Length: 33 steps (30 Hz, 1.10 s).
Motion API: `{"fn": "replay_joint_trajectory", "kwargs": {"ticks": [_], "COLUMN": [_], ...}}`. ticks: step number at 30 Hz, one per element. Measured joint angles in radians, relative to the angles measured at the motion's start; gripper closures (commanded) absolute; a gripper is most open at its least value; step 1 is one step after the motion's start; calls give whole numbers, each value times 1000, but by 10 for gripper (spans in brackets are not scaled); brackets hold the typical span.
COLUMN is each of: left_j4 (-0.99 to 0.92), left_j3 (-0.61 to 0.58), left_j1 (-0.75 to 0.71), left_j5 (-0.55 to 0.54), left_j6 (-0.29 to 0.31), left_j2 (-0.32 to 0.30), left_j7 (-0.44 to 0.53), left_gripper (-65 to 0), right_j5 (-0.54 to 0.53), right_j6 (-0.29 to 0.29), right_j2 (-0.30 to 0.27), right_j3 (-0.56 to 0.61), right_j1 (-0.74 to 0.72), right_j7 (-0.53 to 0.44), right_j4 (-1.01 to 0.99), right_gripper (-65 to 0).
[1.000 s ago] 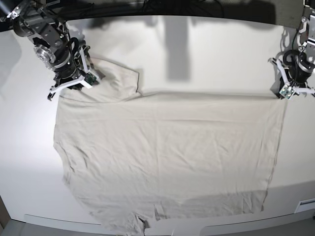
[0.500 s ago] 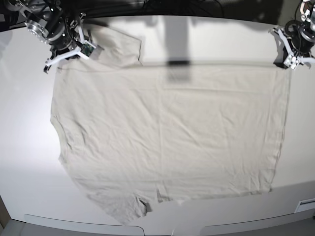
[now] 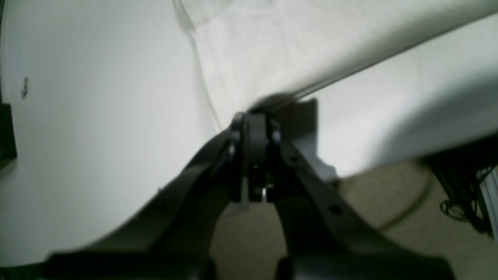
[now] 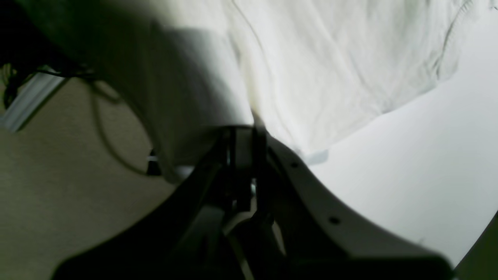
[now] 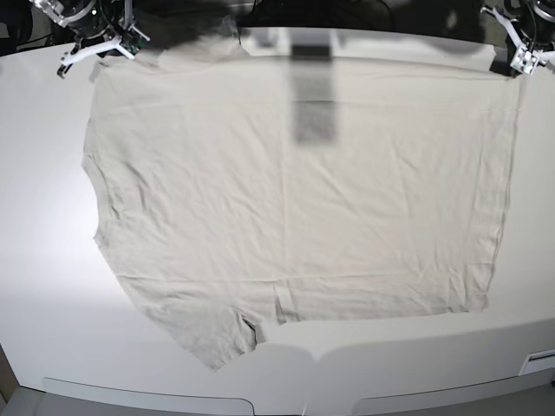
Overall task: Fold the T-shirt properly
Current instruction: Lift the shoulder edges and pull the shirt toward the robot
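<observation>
With the left pincer (image 3: 253, 116) and right pincer (image 4: 249, 130) each pinching a far corner of the T-shirt (image 5: 295, 199), stretched flat across the white surface (image 5: 35, 260), uneven pulling could likely slip one corner free and skew the cloth.

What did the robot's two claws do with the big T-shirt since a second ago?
Both claws pulled the T-shirt toward the far side of the table. The left gripper and right gripper went from partway across to the far corners, dragging the far edge along, so the cloth now lies spread out much flatter. Both stay pinched shut on the shirt's edge. The near sleeve still sits by the front edge.
</observation>
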<state>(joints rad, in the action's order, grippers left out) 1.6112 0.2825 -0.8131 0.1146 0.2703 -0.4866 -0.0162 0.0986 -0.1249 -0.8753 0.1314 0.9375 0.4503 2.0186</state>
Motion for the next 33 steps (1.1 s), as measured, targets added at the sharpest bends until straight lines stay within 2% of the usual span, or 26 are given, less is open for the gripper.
{"fn": "replay_joint_trajectory", "kwargs": {"ticks": [4, 7, 8, 14, 19, 23, 26, 30, 33], "left_j4": [13, 14, 14, 32, 72, 109, 109, 109, 106], "left_j3": [16, 35, 44, 84, 112, 112, 111, 111, 111], "left_j1": [-24, -47, -57, -103, -101, -58, 3, 63, 113], "left_j5": [0, 0, 0, 0, 1, 1, 1, 0, 0], "left_j6": [2, 2, 3, 5, 4, 8, 12, 14, 76], "left_j2": [32, 35, 35, 35, 34, 35, 34, 35, 35], "left_j7": [4, 6, 7, 21, 94, 98, 58, 36, 36], "left_gripper": [0, 0, 0, 0, 0, 0, 0, 0, 0], "right_j5": [6, 55, 54, 55, 119, 113, 89, -16, -31], "right_j6": [11, 27, 45, 55, 142, 147, 136, 68, 63], "right_j2": [-1, -1, 0, -1, -3, -3, -3, -2, 0], "right_j3": [-1, -1, -1, -1, -2, -13, -14, -13, -13], "right_j1": [45, 90, 104, 132, 124, 43, -40, -124, -182], "right_j7": [3, 6, 6, 7, -1, 4, 5, 12, 7], "right_j4": [26, 47, 56, 71, 85, 85, 85, 85, 80], "right_gripper": [0, 0, 0, 0, 0, 0, 0, 0, 0]}}
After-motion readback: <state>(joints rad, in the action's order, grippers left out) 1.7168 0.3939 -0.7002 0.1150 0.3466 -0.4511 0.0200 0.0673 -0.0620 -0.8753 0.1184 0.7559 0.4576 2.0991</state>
